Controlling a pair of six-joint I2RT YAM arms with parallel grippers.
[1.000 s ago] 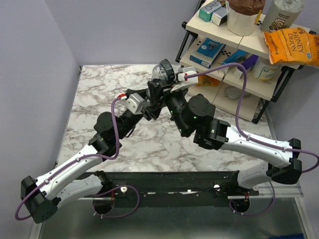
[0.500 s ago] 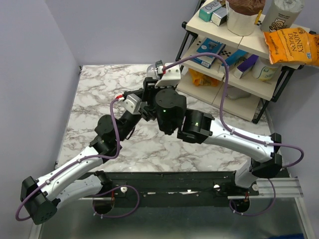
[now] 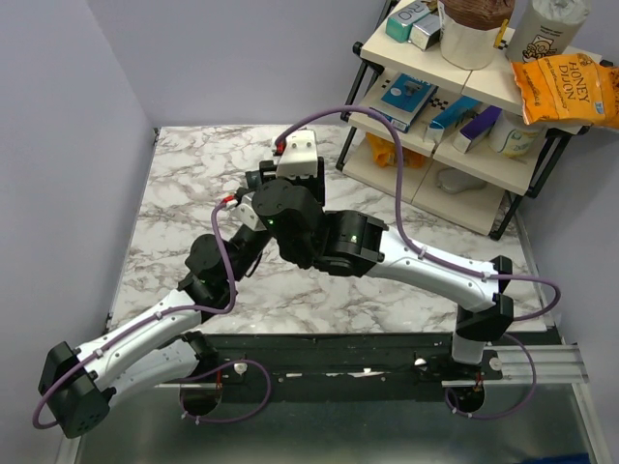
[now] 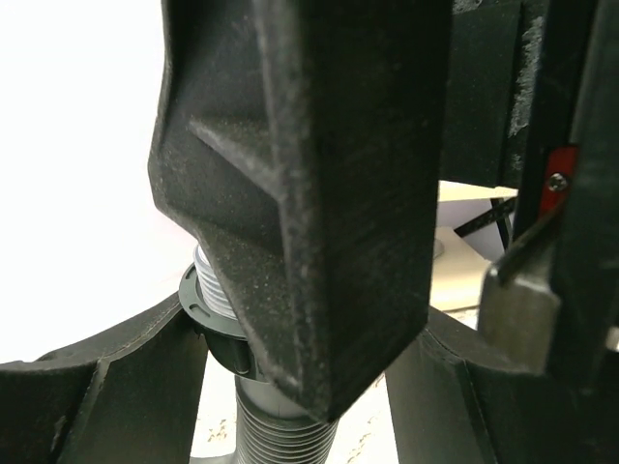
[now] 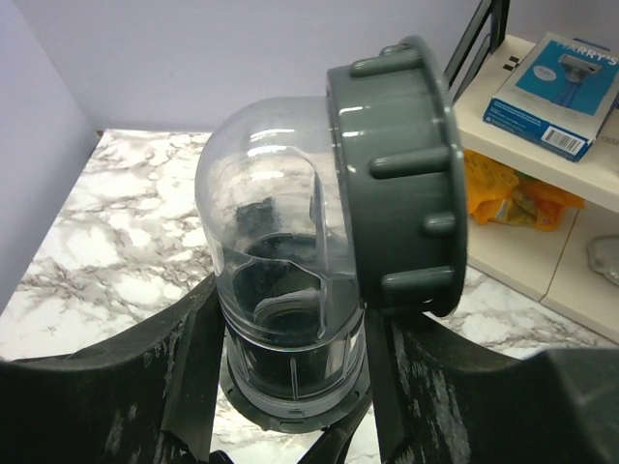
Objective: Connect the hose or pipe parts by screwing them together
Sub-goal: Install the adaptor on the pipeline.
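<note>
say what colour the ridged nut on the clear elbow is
Dark grey ridged plastic nut; clearest in right wrist view.

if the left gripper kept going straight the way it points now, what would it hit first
Past the ribbed hose end between its fingers, the left gripper would first meet the big black part filling its wrist view, apparently a finger of the right gripper. Depth is unclear.

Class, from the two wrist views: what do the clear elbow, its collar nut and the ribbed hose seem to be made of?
Clear elbow: likely transparent glossy plastic; it carries highlights and its inside shows through.
Collar nut: grey moulded plastic with a satin finish; raised grip ribs.
Ribbed hose: probably grey flexible plastic; fine corrugations, matte.
</note>
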